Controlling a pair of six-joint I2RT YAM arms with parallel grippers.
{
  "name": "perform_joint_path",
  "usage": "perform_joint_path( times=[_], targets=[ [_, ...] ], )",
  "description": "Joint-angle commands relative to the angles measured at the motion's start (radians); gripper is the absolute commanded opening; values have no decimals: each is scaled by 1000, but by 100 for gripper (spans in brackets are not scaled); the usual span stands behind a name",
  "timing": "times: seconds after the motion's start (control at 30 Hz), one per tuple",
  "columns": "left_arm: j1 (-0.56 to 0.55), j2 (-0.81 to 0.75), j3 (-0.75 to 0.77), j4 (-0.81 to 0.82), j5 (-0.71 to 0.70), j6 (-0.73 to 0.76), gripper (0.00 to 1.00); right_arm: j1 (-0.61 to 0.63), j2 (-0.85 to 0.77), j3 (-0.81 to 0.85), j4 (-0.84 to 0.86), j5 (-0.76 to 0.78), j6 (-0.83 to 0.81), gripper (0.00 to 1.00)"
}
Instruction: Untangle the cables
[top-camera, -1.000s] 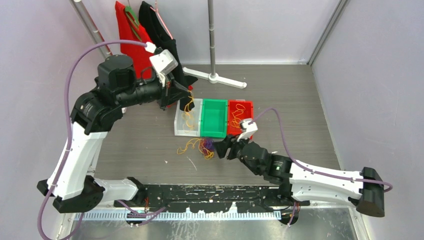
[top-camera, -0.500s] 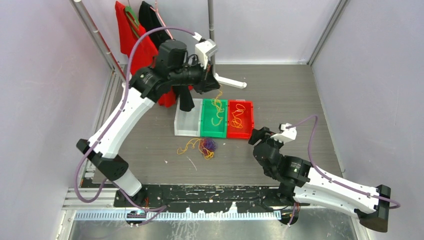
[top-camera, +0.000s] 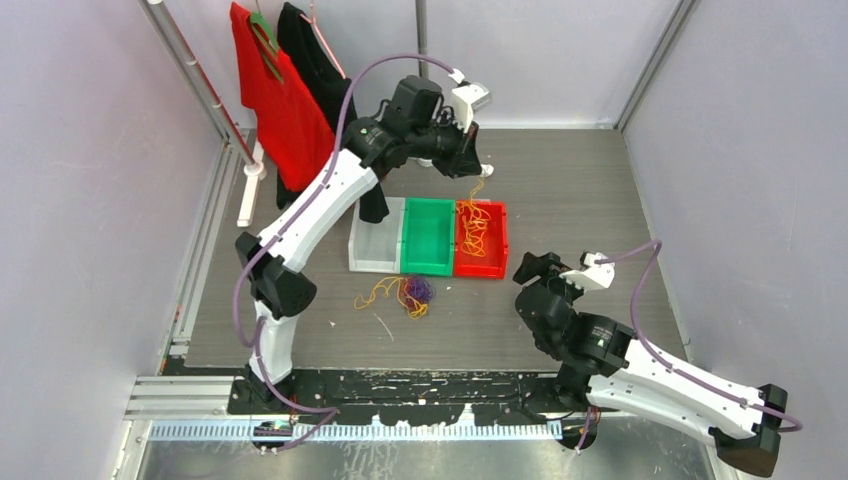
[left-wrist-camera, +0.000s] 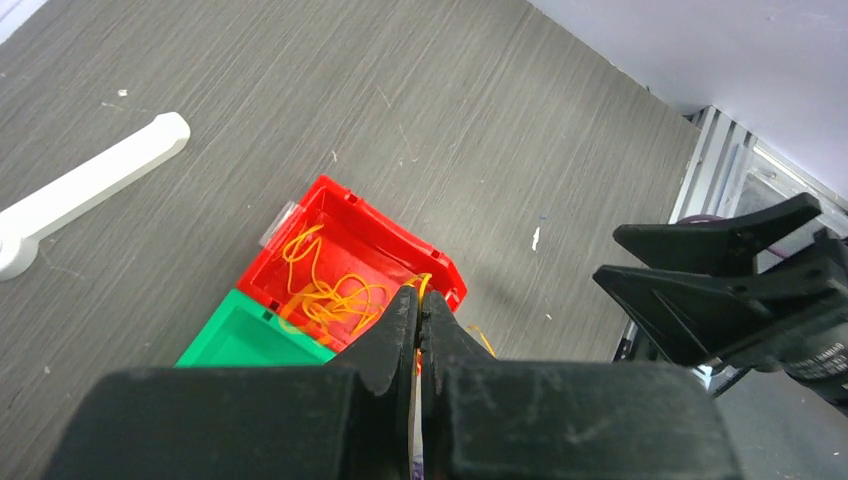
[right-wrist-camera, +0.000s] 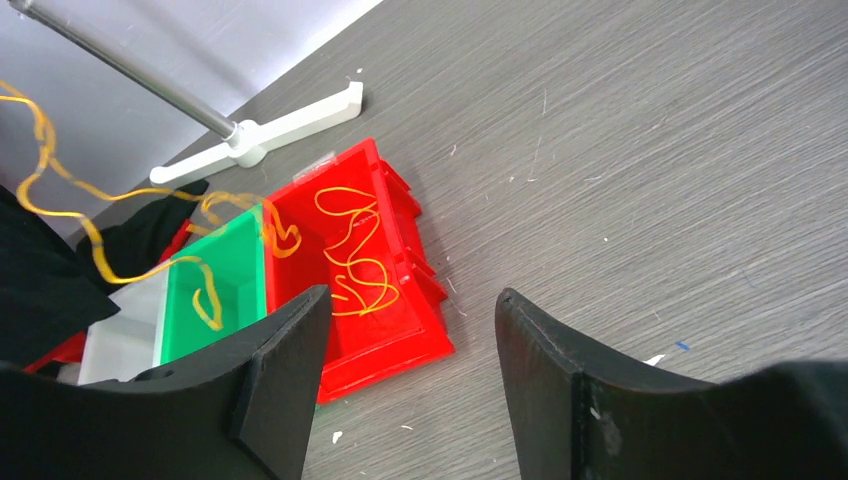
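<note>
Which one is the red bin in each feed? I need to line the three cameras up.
Top external: red bin at the right end of the bin row, under the left gripper holding an orange cable.
Left wrist: red bin at centre, just past the shut fingertips.
Right wrist: red bin centre-left, framed by the open right gripper.
Shared landmark: the green bin right beside it in every view.

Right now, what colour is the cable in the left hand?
Orange-yellow cable, pinched by the left hand; best in the top external view.
</note>
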Motion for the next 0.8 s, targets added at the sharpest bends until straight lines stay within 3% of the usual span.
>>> perform_joint_path(
  times=[0.0,0.4,0.57,0.77],
  targets=[
    [-19,40,87,14,35,-17,0,-11,-25,7,-1,62,15,66],
    [-28,146,-34,95,-63,86,0,-28,-80,15,-19,66,-12,65],
    [-32,238,10,78,-79,159,0,-31,-73,15,-1,56,-29,65],
    [-77,250,-79,163,-228,292,0,-36,-81,16,8,52,-49,65]
  ],
)
